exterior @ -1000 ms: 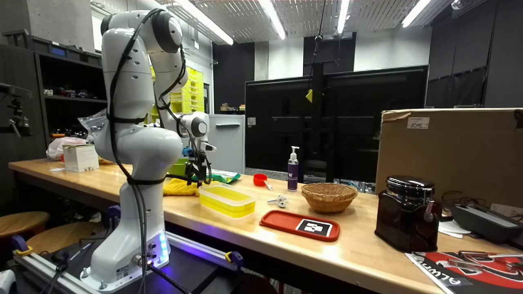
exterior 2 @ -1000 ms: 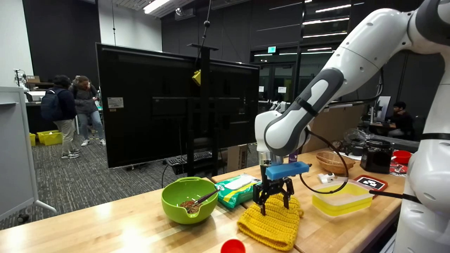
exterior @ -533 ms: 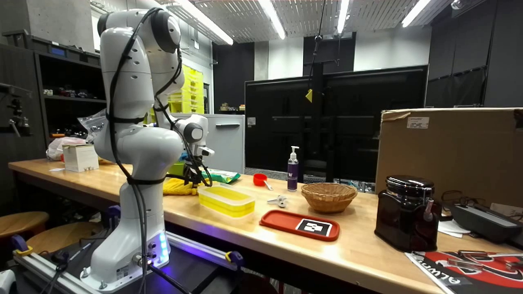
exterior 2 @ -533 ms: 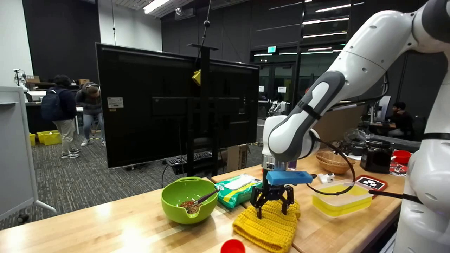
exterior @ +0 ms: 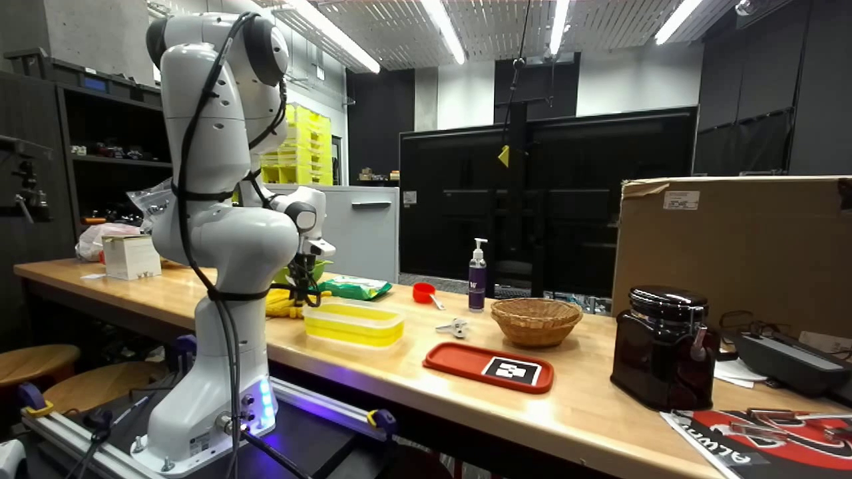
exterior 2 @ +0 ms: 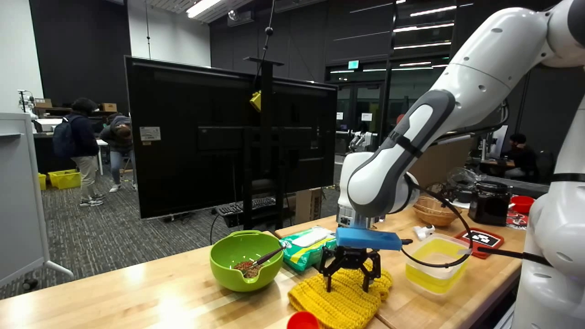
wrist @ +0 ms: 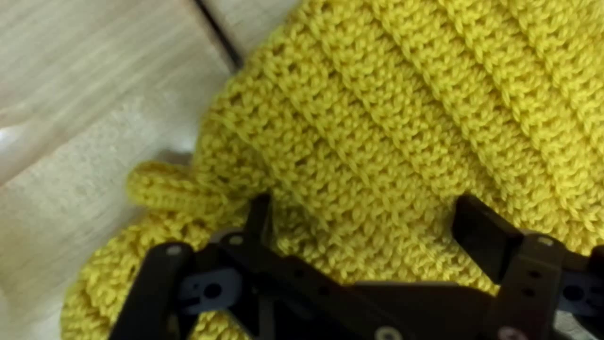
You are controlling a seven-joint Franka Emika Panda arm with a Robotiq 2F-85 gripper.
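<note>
Spread wide at the end effector (exterior 2: 347, 289), gripping nothing, tips apparently touching the yellow knitted hat (exterior 2: 336, 307) lying on the table (exterior 2: 151, 297) near a green bowl (exterior 2: 237, 282). Should handle light, soft, floppy, non-slip; probably best pinched by a raised central fold.

Grey carpet (exterior 2: 114, 237), dark wall panels (exterior 2: 311, 50), white strip lights (exterior: 336, 34) overhead
</note>
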